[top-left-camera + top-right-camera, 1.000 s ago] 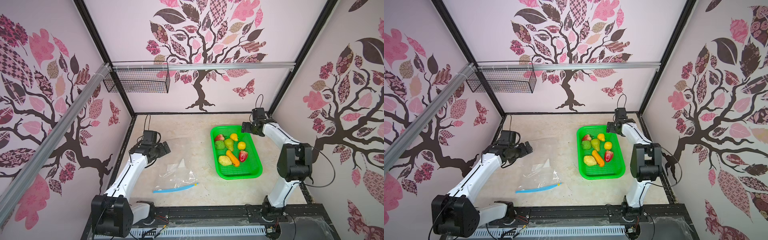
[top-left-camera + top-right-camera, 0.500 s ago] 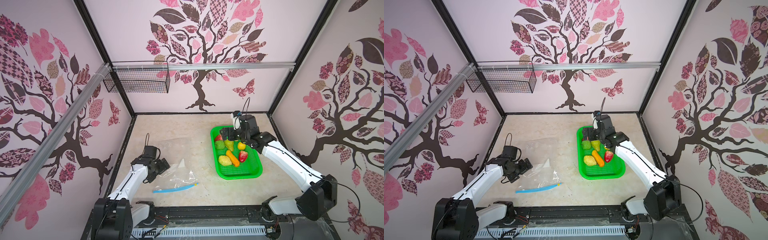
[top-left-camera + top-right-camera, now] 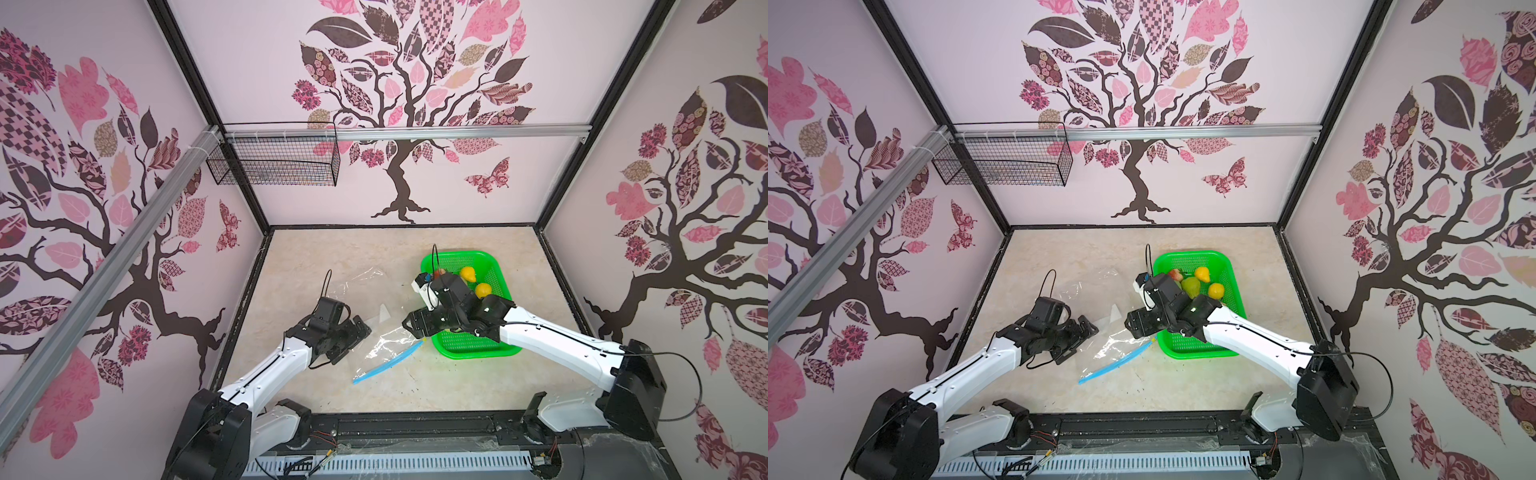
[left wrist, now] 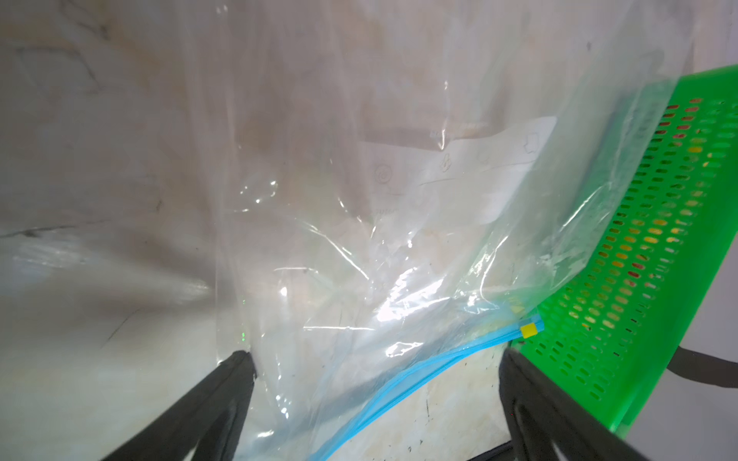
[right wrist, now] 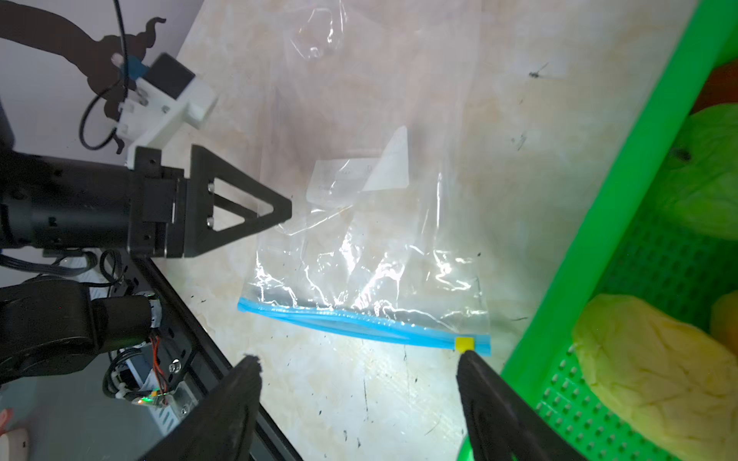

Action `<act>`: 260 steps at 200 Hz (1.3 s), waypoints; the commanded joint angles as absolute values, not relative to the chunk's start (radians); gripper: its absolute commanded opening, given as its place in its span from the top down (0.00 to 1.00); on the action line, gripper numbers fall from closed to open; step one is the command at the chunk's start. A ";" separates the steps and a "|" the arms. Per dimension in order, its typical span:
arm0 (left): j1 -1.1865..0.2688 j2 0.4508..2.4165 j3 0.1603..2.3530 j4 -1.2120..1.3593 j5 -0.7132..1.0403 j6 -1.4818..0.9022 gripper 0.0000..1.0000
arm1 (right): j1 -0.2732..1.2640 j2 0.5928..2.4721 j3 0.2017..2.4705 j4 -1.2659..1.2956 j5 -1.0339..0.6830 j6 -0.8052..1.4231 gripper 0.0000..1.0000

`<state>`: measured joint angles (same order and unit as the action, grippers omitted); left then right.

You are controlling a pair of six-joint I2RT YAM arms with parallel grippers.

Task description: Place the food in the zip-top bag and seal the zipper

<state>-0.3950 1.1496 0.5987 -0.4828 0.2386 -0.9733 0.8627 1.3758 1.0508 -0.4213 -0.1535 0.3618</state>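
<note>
The food (image 3: pixel 1191 286) all sits in the green basket (image 5: pixel 591 239). I can see two lemons (image 3: pixel 468 273) and a bumpy yellow piece (image 5: pixel 655 359) in there. None of it is in the zip-top bag (image 5: pixel 371 247) yet. The bag lies flat on the tabletop (image 3: pixel 332 257), just beside the basket, and it is empty. Its blue zipper (image 5: pixel 359 323) runs along one edge. The little yellow slider (image 5: pixel 464 343) is at the end next to the basket.

My right pincer (image 5: pixel 357 359) hangs over the zipper, close to the basket. Its two fingers are apart and hold nothing. My left pincer (image 4: pixel 373 357) is on the side of the bag away from the basket. Its fingers are wide apart too, with one tip at the bag's edge.

I think I am at the very start, getting the bag ready. I cannot tell if its mouth is open. Next I must pinch the thin, slippery plastic by the zipper and hold the mouth wide. Then I can fetch food from the basket.
</note>
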 commanded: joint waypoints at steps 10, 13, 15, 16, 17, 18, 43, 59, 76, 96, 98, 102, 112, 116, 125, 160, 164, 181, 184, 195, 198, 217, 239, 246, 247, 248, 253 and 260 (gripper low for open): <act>-0.370 1.171 0.750 -0.596 0.056 -0.838 0.02 | 0.926 1.403 1.006 -0.449 -0.208 0.368 0.34; -0.364 1.173 0.762 -0.606 0.042 -0.824 0.02 | 0.927 1.406 0.996 -0.442 -0.221 0.373 0.35; -0.361 1.173 0.769 -0.612 0.036 -0.815 0.02 | 0.927 1.407 0.990 -0.437 -0.229 0.376 0.37; -0.358 1.173 0.772 -0.614 0.034 -0.811 0.02 | 0.927 1.408 0.986 -0.434 -0.231 0.378 0.37; -0.355 1.173 0.774 -0.616 0.032 -0.807 0.02 | 0.927 1.409 0.983 -0.430 -0.234 0.379 0.38; -0.353 1.174 0.777 -0.616 0.030 -0.803 0.02 | 0.927 1.410 0.978 -0.427 -0.236 0.381 0.39; -0.324 1.188 0.797 -0.496 0.102 -0.716 0.02 | 0.927 1.448 0.940 -0.384 -0.223 0.416 0.42; -0.324 1.232 0.824 -0.424 0.186 -0.669 0.02 | 0.927 1.486 0.954 -0.410 -0.124 0.460 0.40; -0.339 1.290 0.873 -0.393 0.227 -0.633 0.02 | 0.927 1.530 0.983 -0.473 -0.044 0.496 0.38; -0.352 1.351 0.908 -0.364 0.220 -0.593 0.02 | 0.925 1.557 0.973 -0.512 0.043 0.539 0.38; -0.351 1.357 0.910 -0.362 0.219 -0.592 0.02 | 0.925 1.557 0.968 -0.512 0.049 0.542 0.38; -0.351 1.371 0.912 -0.356 0.219 -0.594 0.02 | 0.924 1.556 0.960 -0.511 0.059 0.549 0.38; -0.351 1.407 0.926 -0.348 0.225 -0.588 0.02 | 0.918 1.551 0.933 -0.493 0.073 0.562 0.37; -0.351 1.424 0.933 -0.348 0.225 -0.586 0.02 | 0.916 1.547 0.922 -0.486 0.076 0.570 0.37; -0.351 1.460 0.949 -0.354 0.223 -0.584 0.02 | 0.904 1.543 0.904 -0.469 0.067 0.585 0.37; -0.348 1.560 0.986 -0.389 0.177 -0.579 0.03 | 0.874 1.536 0.869 -0.374 -0.032 0.591 0.32; -0.347 1.566 0.985 -0.392 0.175 -0.575 0.03 | 0.874 1.536 0.865 -0.356 -0.046 0.592 0.32; -0.345 1.582 0.979 -0.405 0.169 -0.562 0.03 | 0.869 1.550 0.861 -0.310 -0.092 0.609 0.31; -0.345 1.584 0.976 -0.408 0.169 -0.562 0.03 | 0.867 1.557 0.864 -0.311 -0.100 0.610 0.30; -0.341 1.587 0.964 -0.417 0.161 -0.563 0.03 | 0.865 1.583 0.883 -0.328 -0.110 0.615 0.30; -0.341 1.588 0.962 -0.422 0.158 -0.564 0.03 | 0.864 1.589 0.889 -0.332 -0.111 0.615 0.30; -0.332 1.587 0.933 -0.429 0.150 -0.582 0.03 | 0.865 1.604 0.896 -0.324 -0.130 0.615 0.28; -0.328 1.572 0.900 -0.428 0.150 -0.600 0.03 | 0.864 1.616 0.901 -0.315 -0.139 0.609 0.23; -0.328 1.564 0.893 -0.427 0.151 -0.604 0.03 | 0.864 1.626 0.906 -0.313 -0.142 0.608 0.22; -0.328 1.564 0.890 -0.427 0.151 -0.605 0.03 | 0.864 1.627 0.907 -0.313 -0.143 0.607 0.22; -0.328 1.562 0.889 -0.427 0.150 -0.605 0.03 | 0.865 1.629 0.908 -0.314 -0.143 0.606 0.22; -0.328 1.556 0.882 -0.428 0.152 -0.608 0.03 | 0.865 1.639 0.915 -0.314 -0.145 0.602 0.21; -0.328 1.545 0.874 -0.426 0.154 -0.613 0.03 | 0.864 1.654 0.930 -0.313 -0.148 0.597 0.21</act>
